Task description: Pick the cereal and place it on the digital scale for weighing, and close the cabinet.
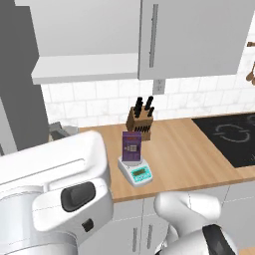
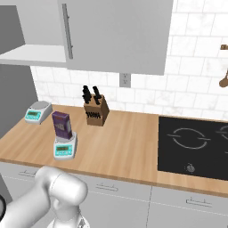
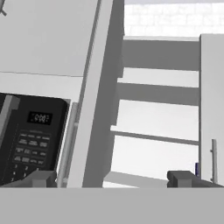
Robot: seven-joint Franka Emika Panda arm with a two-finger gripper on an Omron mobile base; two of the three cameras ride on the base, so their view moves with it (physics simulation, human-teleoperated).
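**Hand spread before the open cabinet; cereal on the scale**

The hand [image 3: 112, 178] is spread wide, holding and touching nothing. Its two dark fingertips [image 3: 180, 177] stand well apart at the bottom of the hand view, facing the cabinet [image 3: 157, 113], whose white shelves show between an open door [image 3: 94, 92] and a second door [image 3: 212, 105]. A black microwave [image 3: 26, 140] sits left of the open door.

On the worktop [image 1: 194, 149], the cereal [image 1: 132, 147] stands upright on the scale [image 1: 135, 170], in front of the knife block [image 1: 140, 120]. A twin scale [image 2: 37, 111] lies near the wall; a black hob [image 2: 193, 144] lies to the right.
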